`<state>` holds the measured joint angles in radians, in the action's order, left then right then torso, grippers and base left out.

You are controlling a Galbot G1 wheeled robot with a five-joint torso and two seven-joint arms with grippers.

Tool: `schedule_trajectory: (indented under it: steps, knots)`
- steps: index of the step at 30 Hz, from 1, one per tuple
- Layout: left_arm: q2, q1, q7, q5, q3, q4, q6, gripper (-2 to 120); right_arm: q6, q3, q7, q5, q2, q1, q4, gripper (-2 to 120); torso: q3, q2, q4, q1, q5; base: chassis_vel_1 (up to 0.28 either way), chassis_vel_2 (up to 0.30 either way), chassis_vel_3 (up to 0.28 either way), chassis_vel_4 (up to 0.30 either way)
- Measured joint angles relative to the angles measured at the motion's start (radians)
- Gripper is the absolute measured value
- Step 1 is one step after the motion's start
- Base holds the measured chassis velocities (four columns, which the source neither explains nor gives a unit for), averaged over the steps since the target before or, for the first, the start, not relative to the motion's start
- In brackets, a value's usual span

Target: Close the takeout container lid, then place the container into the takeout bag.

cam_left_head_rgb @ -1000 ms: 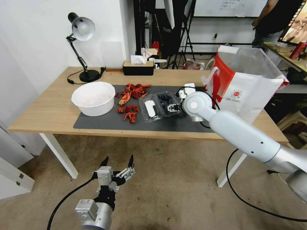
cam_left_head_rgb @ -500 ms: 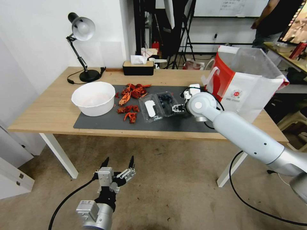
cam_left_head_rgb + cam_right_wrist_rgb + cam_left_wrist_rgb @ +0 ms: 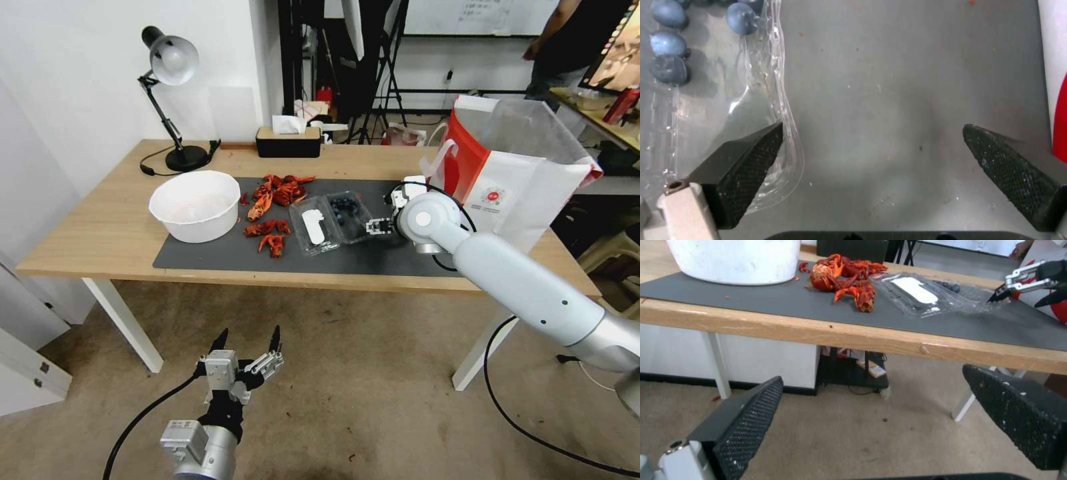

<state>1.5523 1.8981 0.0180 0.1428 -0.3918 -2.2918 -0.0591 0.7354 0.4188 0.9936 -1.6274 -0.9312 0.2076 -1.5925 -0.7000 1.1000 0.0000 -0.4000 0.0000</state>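
The container (image 3: 347, 213) lay open on the dark mat (image 3: 220, 252), blueberries in one half, its lid (image 3: 313, 228) flat beside it, label up. My right claw (image 3: 379, 227) sat just beside the berry half, spread wide, one finger (image 3: 746, 156) at its rim. The takeout bag (image 3: 513, 180) stood behind on the table (image 3: 100, 233). My left claw (image 3: 245, 348) hung wide open in front of the table
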Motion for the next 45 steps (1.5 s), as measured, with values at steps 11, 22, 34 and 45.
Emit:
schedule_trajectory:
  steps: [11,22,34,45]
  knots:
    - [-0.001,-0.001,0.001,0.0,0.002,0.002,0.008,100,0.0,-0.009,0.033,-0.037,0.028,0.011,-0.033,100,0.0,0.0,0.0,0.0,0.0001,0.0,0.0,0.0,0.0]
    - [-0.001,-0.003,0.002,-0.005,0.009,0.006,0.013,100,0.0,-0.031,0.083,-0.095,0.055,0.052,-0.097,100,0.0,0.0,0.0,0.0,0.0,0.0,0.0,0.0,0.0]
    - [0.001,-0.009,0.002,-0.007,0.011,0.017,0.018,100,0.0,-0.027,0.139,-0.155,0.055,0.057,-0.138,100,0.0,0.0,0.0001,0.0,0.0,0.0,0.0,0.0,0.0]
    - [0.005,-0.012,0.003,-0.011,0.014,0.022,0.018,100,0.0,-0.036,0.164,-0.191,0.056,0.071,-0.167,100,0.0,0.0,0.0001,0.0,-0.0001,0.0,0.0,0.0,0.0]
